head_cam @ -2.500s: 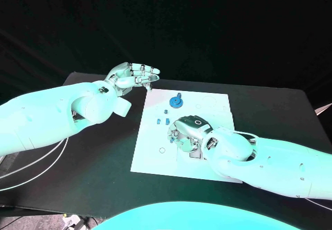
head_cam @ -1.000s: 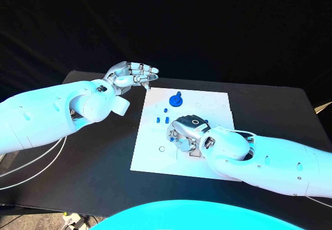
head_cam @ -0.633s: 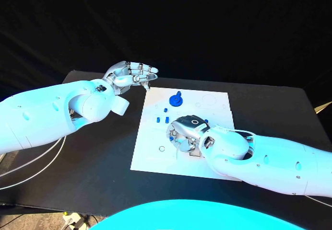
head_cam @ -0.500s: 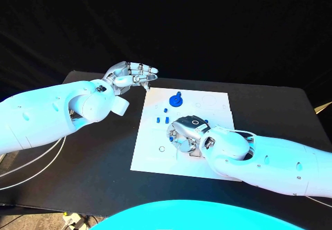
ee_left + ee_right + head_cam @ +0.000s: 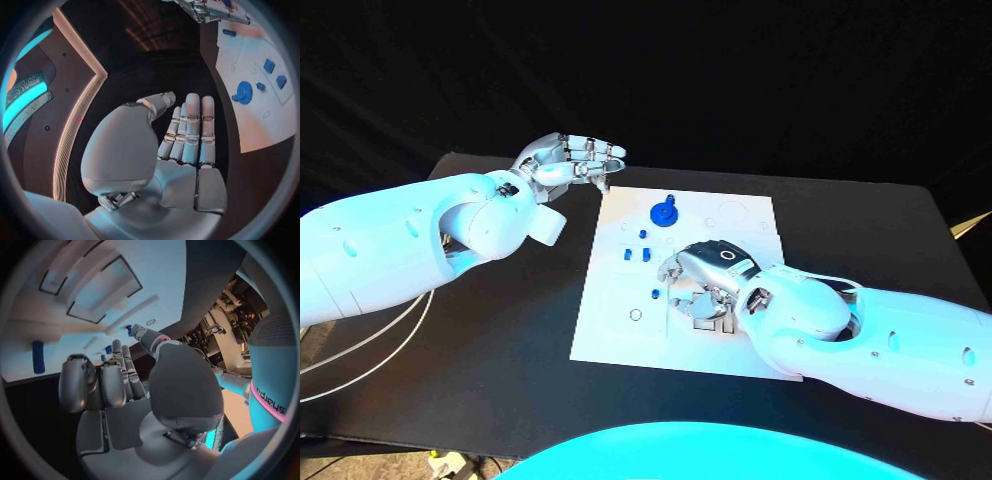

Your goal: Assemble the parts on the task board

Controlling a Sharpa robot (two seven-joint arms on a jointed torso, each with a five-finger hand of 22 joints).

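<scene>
Both hands hold nothing — right hand [image 5: 708, 283] has shifted slightly across the task board [image 5: 733, 225], left hand [image 5: 570, 160] unmoved.

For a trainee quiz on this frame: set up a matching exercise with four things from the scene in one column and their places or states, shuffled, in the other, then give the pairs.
Things:
1. left hand
2. right hand
3. round blue part
4. task board

Places or states:
A. white plate lying on the black table
B. held off the board's far left corner, holding nothing
C. low over the middle of the board
D. on the far part of the board

Pairs: 1-B, 2-C, 3-D, 4-A
</scene>
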